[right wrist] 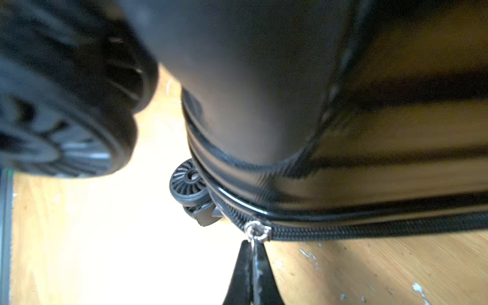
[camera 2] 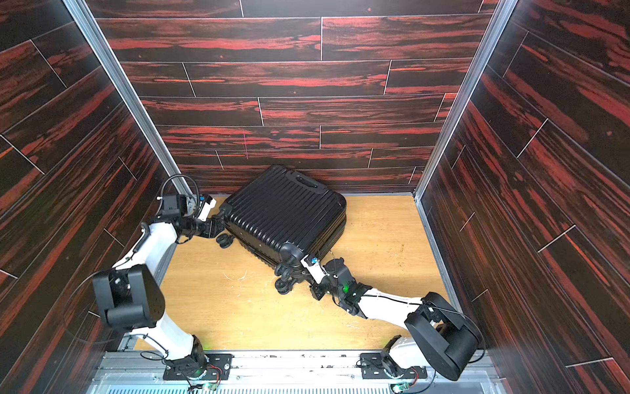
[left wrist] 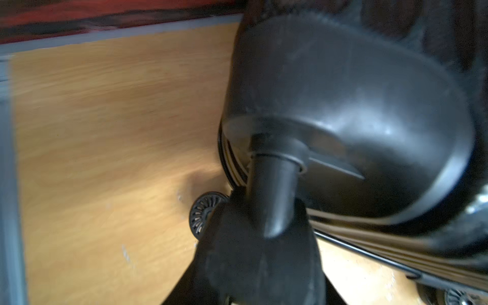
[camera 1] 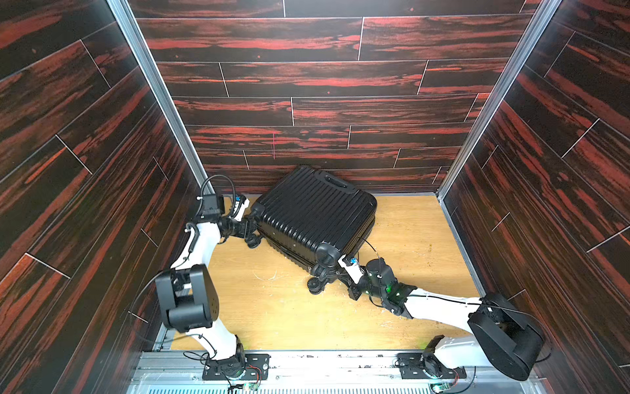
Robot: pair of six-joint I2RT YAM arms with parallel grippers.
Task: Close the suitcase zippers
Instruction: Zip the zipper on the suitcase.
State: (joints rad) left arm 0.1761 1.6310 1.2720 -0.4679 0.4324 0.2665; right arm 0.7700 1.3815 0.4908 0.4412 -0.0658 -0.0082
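You're looking at the suitcase point(camera 1: 313, 218) lying flat w/ its ribbed shell up and both shells together, at the back of the bench point(camera 1: 272, 307), handle end twd the back wall point(camera 1: 306, 112), wheel end facing front-left. Your right fingers point(right wrist: 247, 253) are clenching the silver zip pull point(right wrist: 254, 239) at the near wheel corner. The zip track point(right wrist: 369, 229) is running along the seam from it, w/ a wheel point(right wrist: 188, 182) just beyond. Your left fingers point(camera 1: 251, 225) are sitting at the other wheel corner, right by a wheel mount point(left wrist: 343, 111). Looks like they're gripping the mount, as the left wrist view is showing its stem running down into them.
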